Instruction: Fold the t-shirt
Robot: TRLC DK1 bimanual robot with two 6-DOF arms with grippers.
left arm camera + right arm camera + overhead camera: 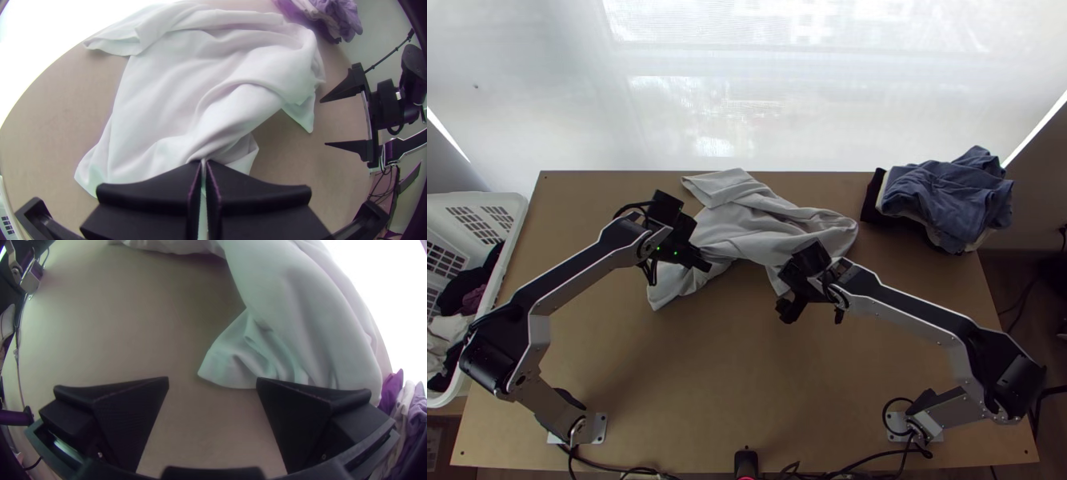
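Clearly, the folding is at an early stage, as far as the pictures show. The shirt (747,220) lies on the far half of the table (707,384), around its middle, loose and slanting across the top. Part of it is laid out fairly flat, but soft folds run over the rest and gather at the left gripper (203,161). At the end toward the table's right side the cloth rounds over on itself, and a small corner (222,369), perhaps a sleeve, sticks out toward the table's near edge.

The left gripper, over the table's left half, has its fingers pressed together on a pinch of the shirt. The right gripper (212,378), just right of the table's middle, has its fingers spread wide, with that corner near their tips and no cloth between them.

At the table's far right corner sits a pile (947,200) of other clothes, a blue piece on top; whether they are all neatly folded I can't tell. A basket (517,214) with more clothes (459,292) in it stands against the table's left side.

So one hold on the shirt looks made. The second hold, straightening the body, tucking the sleeves and the folds proper all seem left to do, and so does adding it to the pile, if that is where it goes.
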